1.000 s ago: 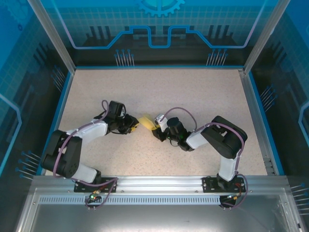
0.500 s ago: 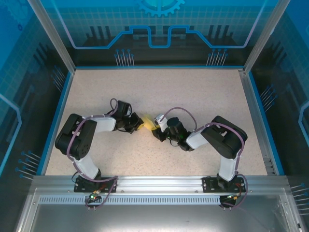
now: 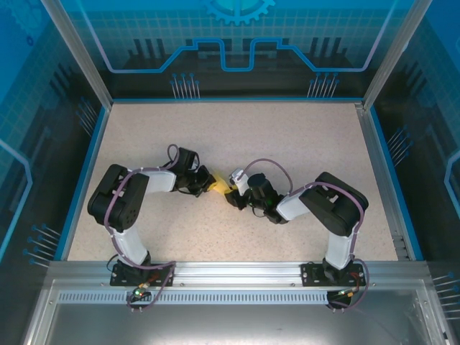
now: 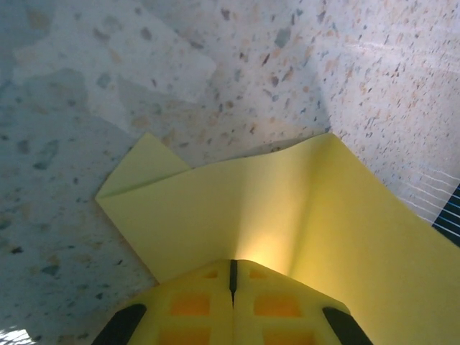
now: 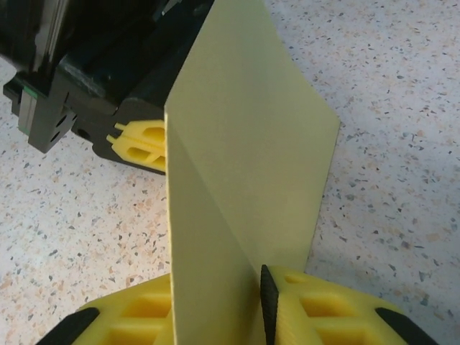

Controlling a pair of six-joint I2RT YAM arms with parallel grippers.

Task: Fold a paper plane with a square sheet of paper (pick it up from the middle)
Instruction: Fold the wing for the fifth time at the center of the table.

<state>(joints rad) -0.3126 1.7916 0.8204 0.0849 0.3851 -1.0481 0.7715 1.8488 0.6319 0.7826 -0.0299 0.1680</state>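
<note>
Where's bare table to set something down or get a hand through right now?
Free: far half of the table, up to the back wall; the right strip along the rail; the near patch between the left base and right base. Crowded: mid-table, where the left gripper and right gripper meet at the sheet of paper.

A speckled beige table (image 3: 287,136) has a blue rim (image 3: 237,100). A blue patterned panel (image 3: 237,43) stands far, a metal rail (image 3: 237,272) near.
</note>
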